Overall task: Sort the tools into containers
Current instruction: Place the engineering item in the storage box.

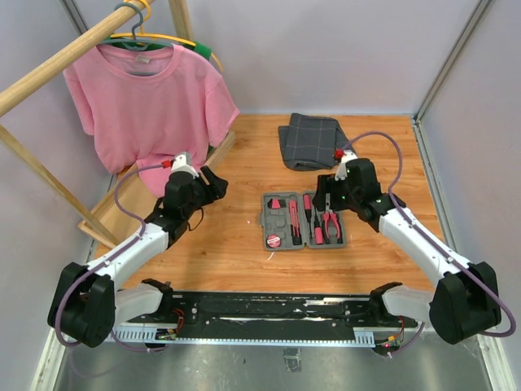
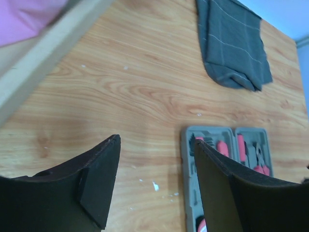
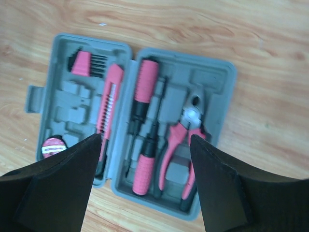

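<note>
An open grey tool case lies on the wooden table. It holds pink-handled pliers, two pink screwdrivers, a pink utility knife, a hex key set and a small tape measure. My right gripper hovers open above the case with nothing between its fingers. My left gripper is open over bare wood to the left of the case, also holding nothing.
A folded grey cloth lies behind the case. A pink T-shirt hangs on a wooden rack at the back left, whose base rail runs beside my left arm. Grey walls enclose the table.
</note>
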You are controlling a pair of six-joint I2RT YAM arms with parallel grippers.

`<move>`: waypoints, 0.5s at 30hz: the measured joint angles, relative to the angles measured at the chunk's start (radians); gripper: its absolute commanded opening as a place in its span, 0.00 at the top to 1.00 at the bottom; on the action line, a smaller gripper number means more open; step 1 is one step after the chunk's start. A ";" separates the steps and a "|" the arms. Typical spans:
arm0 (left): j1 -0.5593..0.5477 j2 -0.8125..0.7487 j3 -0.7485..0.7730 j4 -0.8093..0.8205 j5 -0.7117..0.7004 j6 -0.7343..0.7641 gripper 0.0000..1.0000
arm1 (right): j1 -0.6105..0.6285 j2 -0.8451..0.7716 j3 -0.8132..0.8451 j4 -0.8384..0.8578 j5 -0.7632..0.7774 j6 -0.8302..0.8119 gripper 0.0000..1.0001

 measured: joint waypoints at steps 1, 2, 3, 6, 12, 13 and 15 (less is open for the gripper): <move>-0.018 -0.004 0.008 -0.007 0.002 0.003 0.34 | -0.019 -0.006 -0.011 -0.007 0.003 0.010 0.25; -0.042 -0.006 0.014 -0.014 0.004 0.006 0.34 | -0.048 -0.011 -0.027 -0.014 0.005 0.024 0.25; -0.060 -0.007 0.018 -0.021 0.010 0.009 0.34 | -0.071 -0.015 -0.039 -0.018 0.006 0.033 0.25; -0.109 -0.002 0.019 -0.030 0.042 0.017 0.35 | -0.151 -0.025 -0.086 -0.025 0.002 0.058 0.24; -0.220 0.109 0.035 0.003 0.117 0.028 0.38 | -0.297 -0.061 -0.196 -0.026 -0.039 0.096 0.23; -0.233 0.137 0.043 0.008 0.130 0.031 0.39 | -0.316 -0.069 -0.210 -0.025 -0.051 0.103 0.23; -0.255 0.206 0.068 0.016 0.154 0.036 0.41 | -0.346 -0.079 -0.228 -0.022 -0.071 0.110 0.24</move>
